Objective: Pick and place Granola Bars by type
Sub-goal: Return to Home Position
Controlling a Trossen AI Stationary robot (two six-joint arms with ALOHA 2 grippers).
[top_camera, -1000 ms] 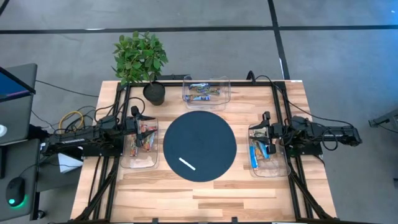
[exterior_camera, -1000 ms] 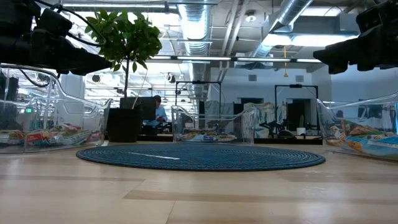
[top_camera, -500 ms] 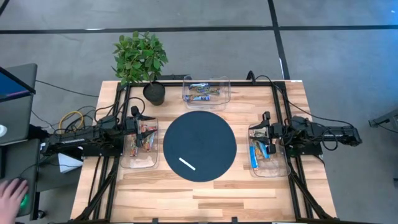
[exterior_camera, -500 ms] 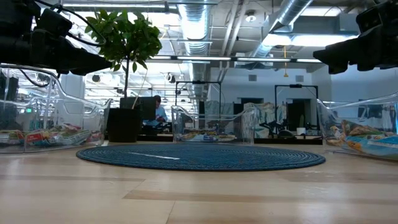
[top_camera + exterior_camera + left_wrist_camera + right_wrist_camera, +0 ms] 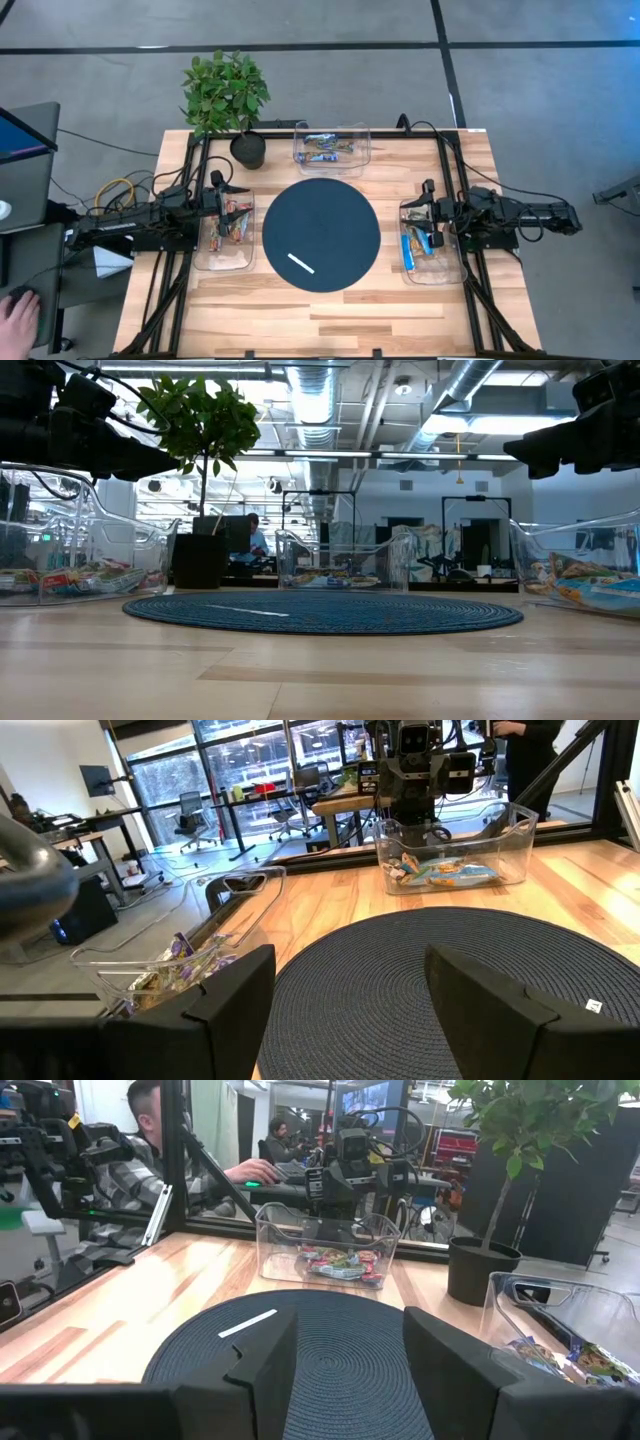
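Only a person's hand beside the worktop is sitting somewhere new, seemingly resting on a mouse; both arms are holding where they were. The round dark mat is lying bare except for a white stick. The Granola Bars are sitting inside three clear bins. The left end effector and the right end effector are hanging over the side bins, fingers partly open and gripping nothing. Homing well should mean lifting first, then retracting clear of the bin walls.

White stick lies on round dark mat
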